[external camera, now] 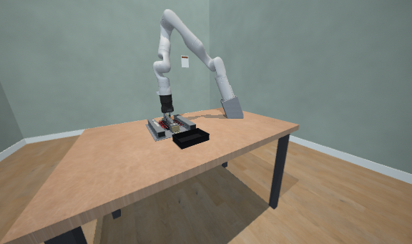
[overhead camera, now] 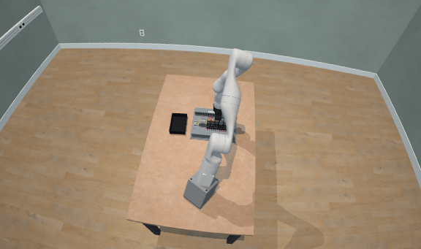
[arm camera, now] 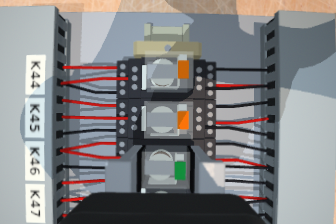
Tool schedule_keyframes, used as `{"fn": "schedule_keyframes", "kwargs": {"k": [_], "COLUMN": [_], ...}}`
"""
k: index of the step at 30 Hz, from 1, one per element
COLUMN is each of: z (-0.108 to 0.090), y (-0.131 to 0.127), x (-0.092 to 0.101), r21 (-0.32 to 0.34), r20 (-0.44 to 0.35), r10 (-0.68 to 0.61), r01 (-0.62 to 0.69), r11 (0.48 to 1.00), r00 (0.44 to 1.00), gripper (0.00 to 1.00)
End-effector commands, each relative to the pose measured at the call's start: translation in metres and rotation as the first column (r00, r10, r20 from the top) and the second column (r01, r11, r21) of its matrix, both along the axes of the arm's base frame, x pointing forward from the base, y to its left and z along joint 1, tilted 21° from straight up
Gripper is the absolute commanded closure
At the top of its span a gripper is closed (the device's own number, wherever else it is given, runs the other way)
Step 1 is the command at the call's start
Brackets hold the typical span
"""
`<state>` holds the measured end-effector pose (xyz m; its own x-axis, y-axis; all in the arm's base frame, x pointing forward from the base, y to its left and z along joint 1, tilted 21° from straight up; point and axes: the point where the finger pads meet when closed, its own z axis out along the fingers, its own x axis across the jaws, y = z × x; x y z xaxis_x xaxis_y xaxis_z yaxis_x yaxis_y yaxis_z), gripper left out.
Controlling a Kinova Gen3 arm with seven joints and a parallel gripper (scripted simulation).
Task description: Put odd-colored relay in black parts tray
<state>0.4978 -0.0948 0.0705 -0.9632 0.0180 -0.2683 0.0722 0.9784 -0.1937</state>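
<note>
My gripper point(overhead camera: 218, 120) point(external camera: 168, 119) point(arm camera: 166, 161) is shut on the relay with the green button point(arm camera: 180, 170), one finger on each side of its clear housing. That relay is third in the row, near the K46 label, and looks in line with its sockets; whether it is raised at all I cannot tell. Two relays with orange buttons, one point(arm camera: 183, 69) at K44 and one point(arm camera: 183, 120) at K45, sit in their sockets. The others are hidden in the wrist view. The relay panel point(overhead camera: 201, 136) point(external camera: 186, 123) point(arm camera: 104, 30) looks about flat on the table. The black parts tray point(overhead camera: 178, 133) point(external camera: 194, 140) is empty.
Grey wire ducts point(arm camera: 24, 30) point(arm camera: 309, 130) run along both sides of the relay row, with red and black wires between. A beige end piece point(arm camera: 168, 48) closes the row beyond K44. The tray stands beside the panel, a narrow gap away.
</note>
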Motion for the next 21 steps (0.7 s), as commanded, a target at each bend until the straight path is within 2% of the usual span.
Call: {"fn": "schedule_keyframes", "kwargs": {"k": [1,21], "z": [0.0015,0.0016], "y": [-0.0009,-0.0006], "x": [0.0009,-0.0001], "r21": [-0.003,-0.007], "r20": [0.017,0.050], "r10": [0.003,0.011], "r01": [-0.003,-0.011], "r11": [1.000,1.000], "r00": [1.000,0.999], "gripper": [1.00,1.00]}}
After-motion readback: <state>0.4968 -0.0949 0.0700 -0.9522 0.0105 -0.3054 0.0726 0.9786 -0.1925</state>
